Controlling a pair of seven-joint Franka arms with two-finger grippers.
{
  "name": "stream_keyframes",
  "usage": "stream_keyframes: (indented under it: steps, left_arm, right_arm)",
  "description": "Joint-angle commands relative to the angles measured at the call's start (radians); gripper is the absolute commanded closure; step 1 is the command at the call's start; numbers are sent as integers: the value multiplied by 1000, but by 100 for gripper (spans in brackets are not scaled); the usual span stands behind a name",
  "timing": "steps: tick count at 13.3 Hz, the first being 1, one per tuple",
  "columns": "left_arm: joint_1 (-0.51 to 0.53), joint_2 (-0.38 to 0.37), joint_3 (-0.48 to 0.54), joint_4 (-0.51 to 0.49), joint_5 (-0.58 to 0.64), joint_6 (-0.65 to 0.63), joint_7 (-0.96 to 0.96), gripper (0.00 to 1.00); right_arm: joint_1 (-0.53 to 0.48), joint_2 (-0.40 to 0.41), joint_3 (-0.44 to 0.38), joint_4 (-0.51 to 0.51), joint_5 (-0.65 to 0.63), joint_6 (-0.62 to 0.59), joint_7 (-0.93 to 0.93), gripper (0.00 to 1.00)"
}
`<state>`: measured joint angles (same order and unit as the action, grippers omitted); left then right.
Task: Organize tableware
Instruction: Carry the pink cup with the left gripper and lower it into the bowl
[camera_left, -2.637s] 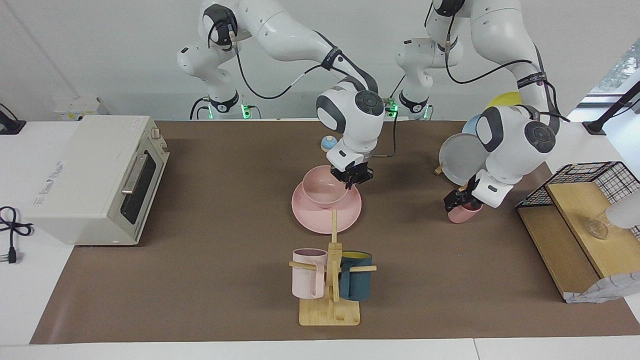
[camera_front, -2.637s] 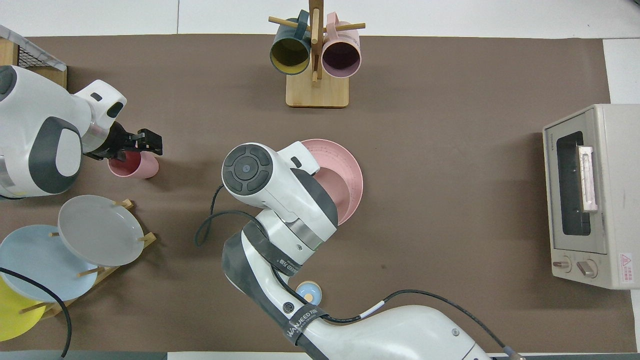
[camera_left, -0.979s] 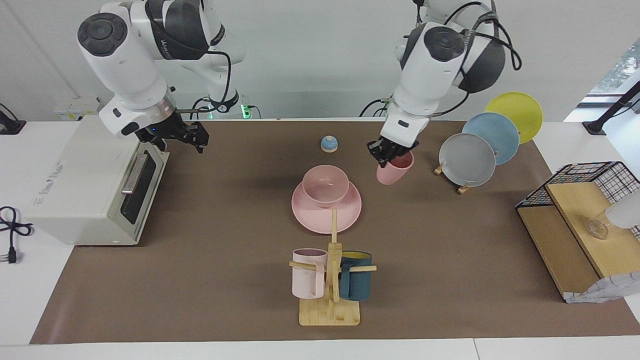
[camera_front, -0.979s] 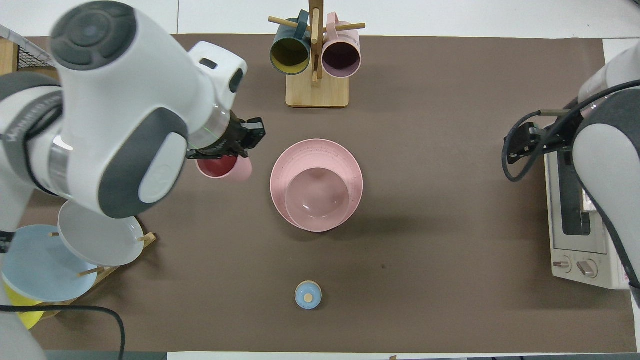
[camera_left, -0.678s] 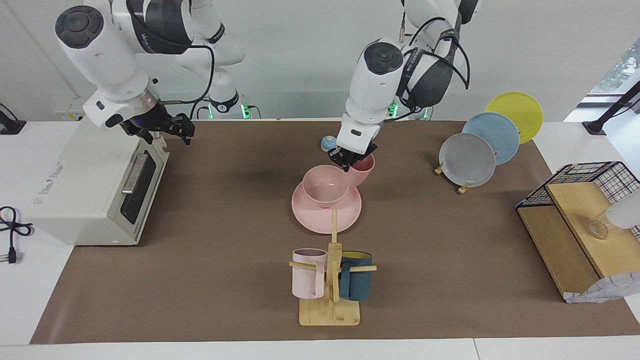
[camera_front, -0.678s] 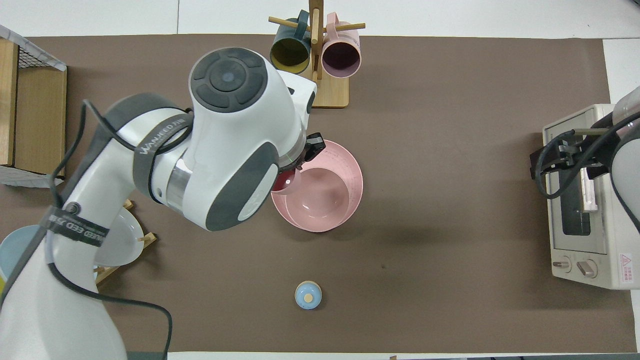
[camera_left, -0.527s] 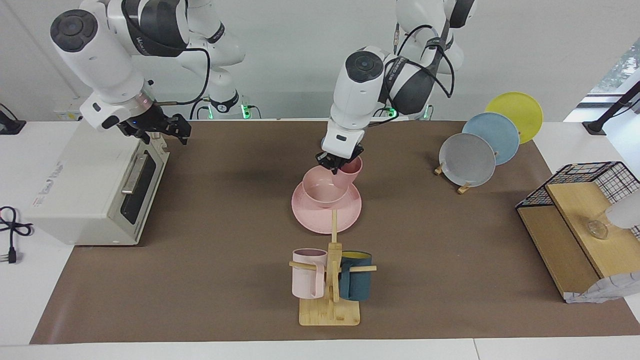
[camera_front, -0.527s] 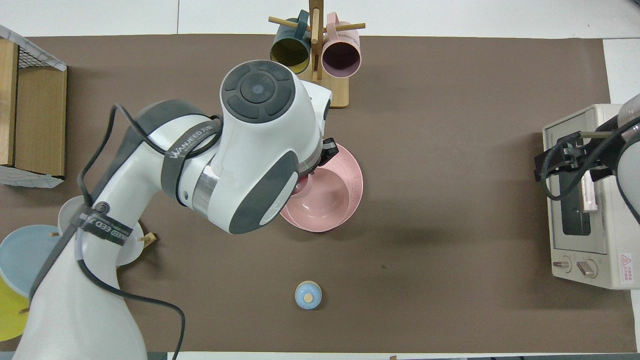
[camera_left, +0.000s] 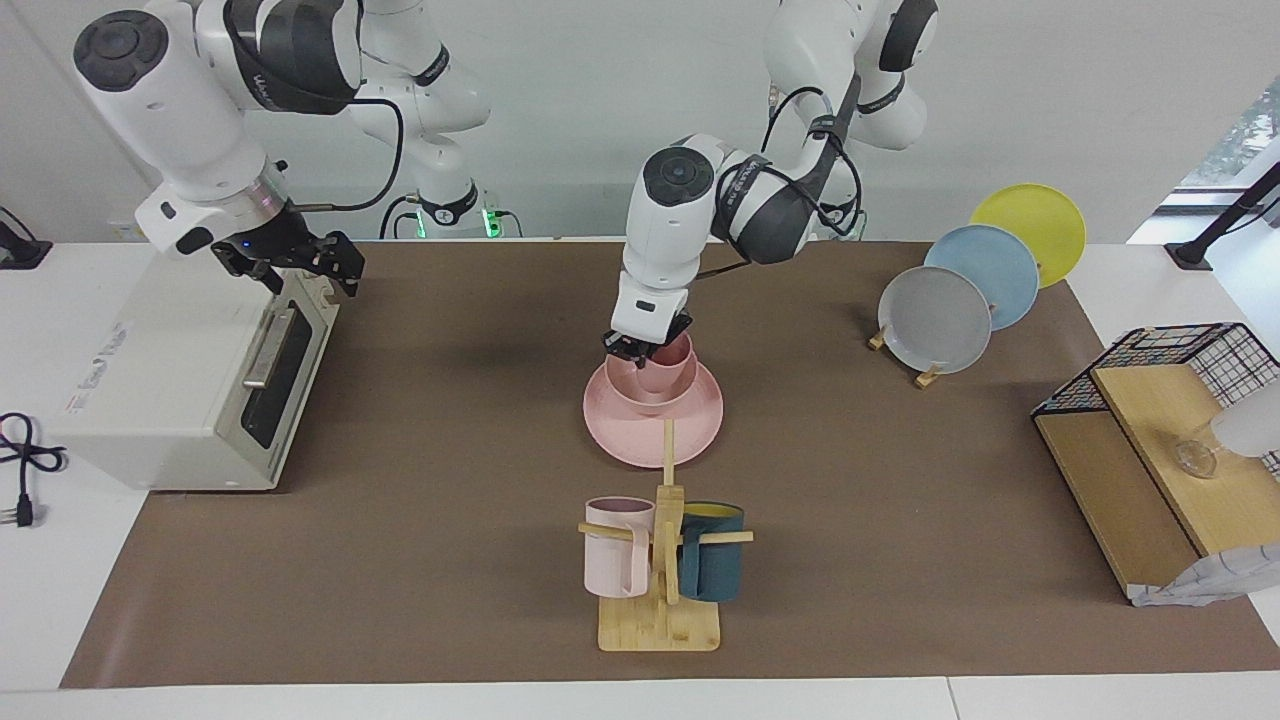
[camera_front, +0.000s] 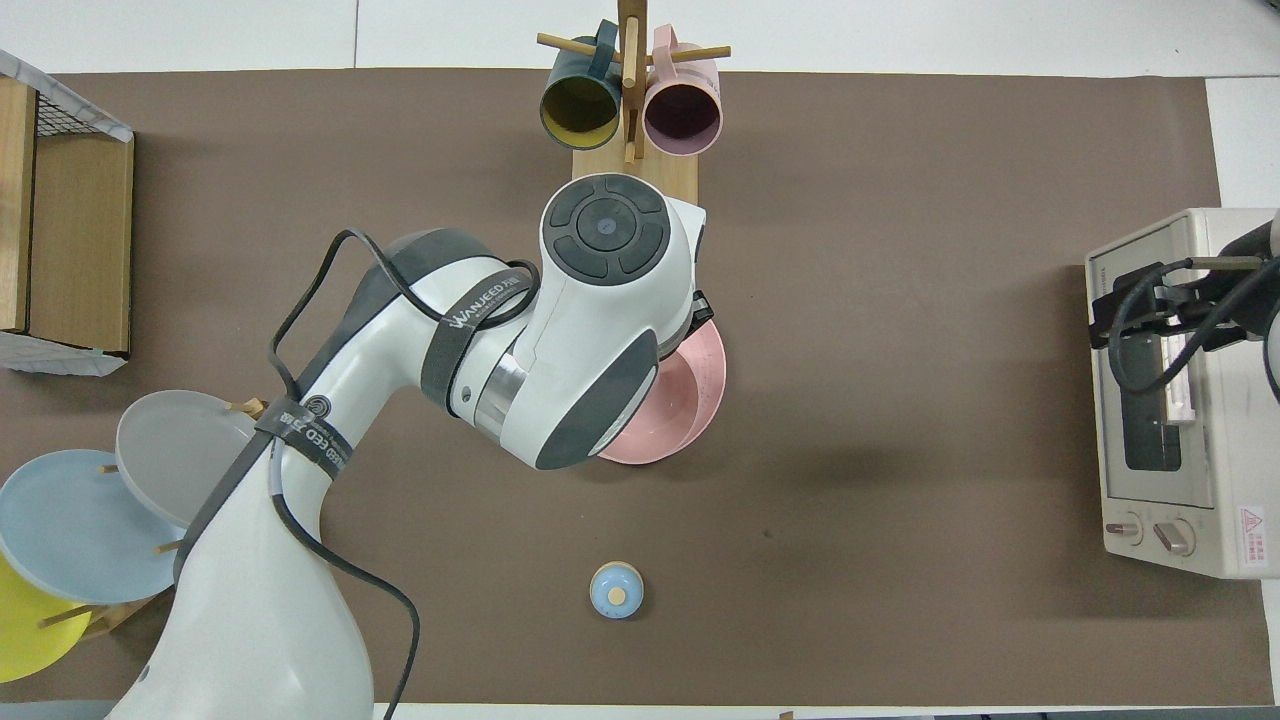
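Facing view: left gripper (camera_left: 637, 350) pinching cup (camera_left: 668, 364) by its rim, jaws pressed on the wall. Cup upright, lowered into bowl (camera_left: 640, 392), just below the jaws; cannot tell if bottom touches. Bowl sitting on plate (camera_left: 650, 430) at table middle, right under the jaws. Mug rack (camera_left: 662, 560) farther from robots than plate, two mugs hanging. Small blue knob hidden by the arm here.

Right gripper (camera_left: 300, 262) up in the air over top front edge of oven (camera_left: 190, 360), jaws spread, holding nothing, arm waiting. Oven door handle just below the jaws.

Overhead view: left arm's wrist covering cup and most of bowl; only plate (camera_front: 705, 385) edge and bowl rim showing past it. Left jaws hidden. Right gripper (camera_front: 1130, 320) over oven (camera_front: 1180, 500) at right arm's end. Blue knob (camera_front: 616, 589) nearer robots than plate, well apart. Grey, blue, yellow plates on stand (camera_front: 150, 470) at left arm's end, well away from both jaws.
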<state>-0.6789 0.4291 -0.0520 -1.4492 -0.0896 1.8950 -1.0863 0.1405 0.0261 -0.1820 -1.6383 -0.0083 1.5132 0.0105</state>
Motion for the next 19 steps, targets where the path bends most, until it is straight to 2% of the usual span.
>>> stream_keyframes:
  steps: [1, 12, 13, 14, 15, 16, 17, 19]
  left_arm:
    - [-22, -9, 17, -54, 21, 74, -41, 100]
    - [-30, -10, 18, -146, 39, 156, -41, 100]
    - [-31, -10, 18, -151, 50, 154, -40, 54]
    - [-31, -10, 17, -151, 62, 151, -38, 17]
    - [-31, -10, 17, -151, 64, 148, -38, 10]
    - [-31, -10, 17, -149, 64, 147, -37, 9]
    - [-31, -12, 17, -146, 64, 145, -35, 1]
    - [-21, -29, 18, -142, 65, 122, -27, 0]
  right_arm:
    - [2, -28, -14, -28, -9, 24, -21, 0]
    - [-39, -34, -28, -29, 1, 25, -30, 0]
    - [-42, -35, -25, -28, 1, 25, -30, 0]
    - [-42, -34, -25, -28, -1, 25, -30, 0]
    - [-42, -34, -24, -28, -1, 25, -30, 0]
    - [-48, -34, -19, -28, -1, 25, -30, 0]
    - [-52, -34, -10, -28, -1, 25, -30, 0]
    - [-59, -31, -8, -25, -1, 22, -32, 0]
